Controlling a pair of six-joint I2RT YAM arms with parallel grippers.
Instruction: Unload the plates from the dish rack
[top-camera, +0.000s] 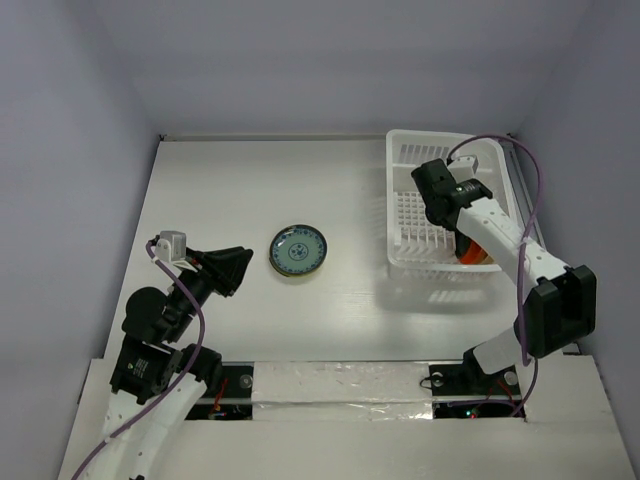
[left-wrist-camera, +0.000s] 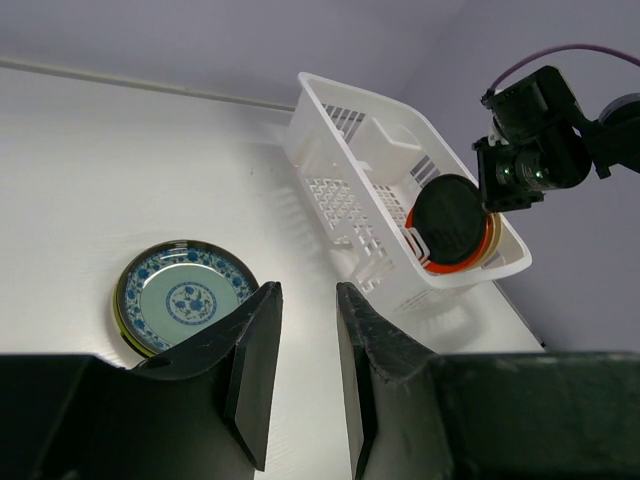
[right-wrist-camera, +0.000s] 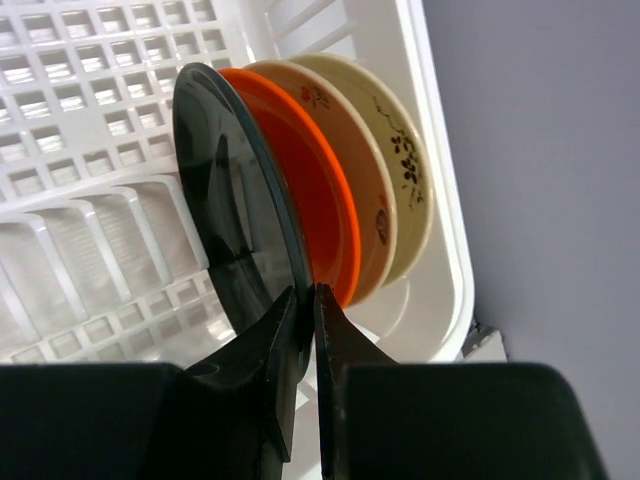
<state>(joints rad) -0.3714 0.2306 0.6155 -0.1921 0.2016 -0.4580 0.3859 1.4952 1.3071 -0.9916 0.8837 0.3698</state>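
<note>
The white dish rack (top-camera: 410, 205) stands at the table's right; it also shows in the left wrist view (left-wrist-camera: 340, 190) and the right wrist view (right-wrist-camera: 90, 130). Several plates stand on edge in its near end: a black plate (right-wrist-camera: 225, 190), an orange-red plate (right-wrist-camera: 315, 205), a patterned yellow plate (right-wrist-camera: 372, 190) and a cream plate (right-wrist-camera: 405, 150). My right gripper (right-wrist-camera: 308, 300) is shut on the black plate's rim (left-wrist-camera: 450, 220). A green plate (top-camera: 298, 250) with blue pattern lies flat mid-table, also in the left wrist view (left-wrist-camera: 185, 295). My left gripper (left-wrist-camera: 308, 300) is open and empty, just left of the green plate (top-camera: 232, 268).
Grey walls close in the table on the left, back and right. A purple cable (top-camera: 535, 190) loops over the right arm. The table's near edge (top-camera: 330, 365) runs along the arm bases.
</note>
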